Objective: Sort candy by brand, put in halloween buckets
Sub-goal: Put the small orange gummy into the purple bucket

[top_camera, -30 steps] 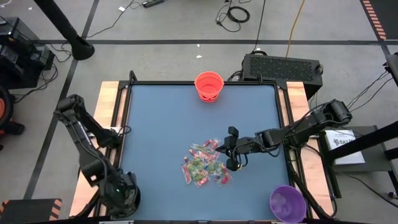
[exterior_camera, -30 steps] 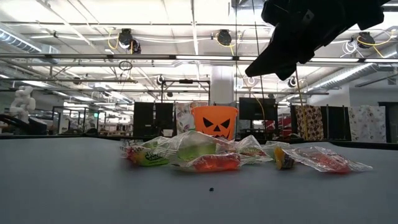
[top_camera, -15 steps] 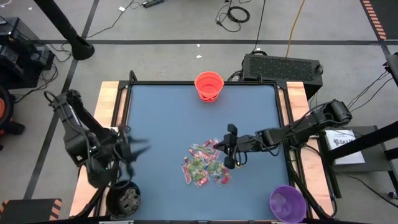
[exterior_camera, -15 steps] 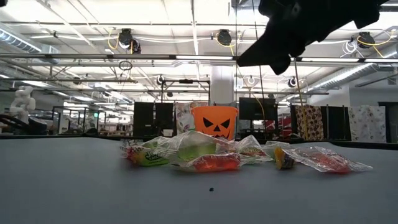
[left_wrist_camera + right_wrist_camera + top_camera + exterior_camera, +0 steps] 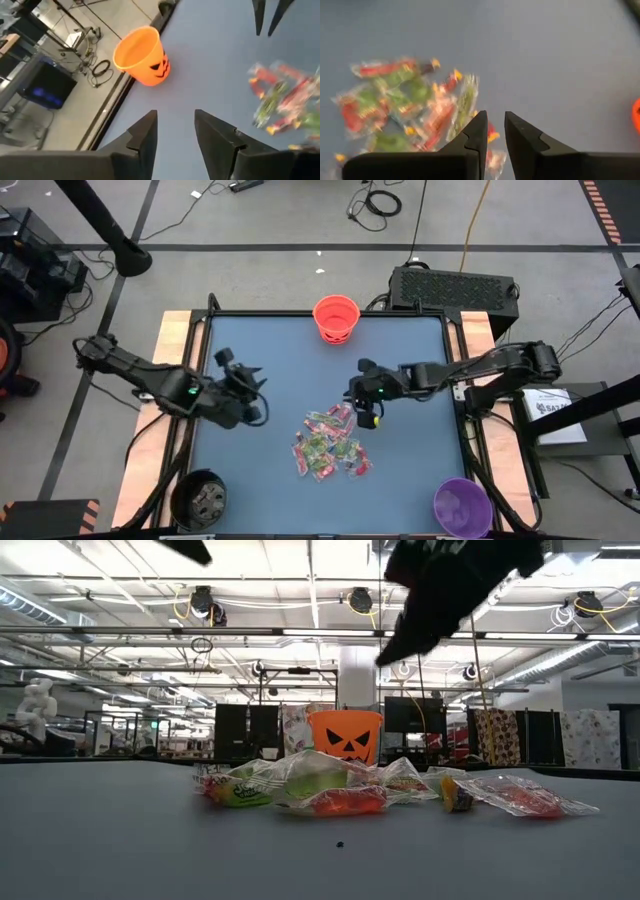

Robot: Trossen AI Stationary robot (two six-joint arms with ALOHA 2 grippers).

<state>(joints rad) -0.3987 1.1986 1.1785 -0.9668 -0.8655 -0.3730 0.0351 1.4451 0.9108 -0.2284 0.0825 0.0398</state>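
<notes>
**Candy heaped mid-table, both grippers empty above it**

The candy (image 5: 330,443) lies in one loose heap on the blue table (image 5: 270,360), a little toward the near edge and right of centre. It is a tangle of clear and shiny wrappers in red, green and pink, with yellow ends showing here and there; in the low view the pile (image 5: 330,785) sits flat on the surface, one red piece trailing off to one side.

The orange bucket (image 5: 336,318) stands upright at the far edge, well apart from the heap, its jack-o'-lantern face turned toward the low camera. The purple bucket (image 5: 462,506) sits at the near right corner, and the black bucket (image 5: 198,498) at the near left corner, overlapping the blue surface.

The right gripper (image 5: 368,402) hangs just beside the far right edge of the heap. Its wrist view shows the fingers (image 5: 477,132) parted by only a narrow slit, with nothing between them and the sweets below.

The left gripper (image 5: 250,395) hovers over bare table left of the heap, apart from it. Its fingers (image 5: 145,132) stand moderately apart and hold nothing; the orange bucket and part of the heap lie ahead of them.
</notes>
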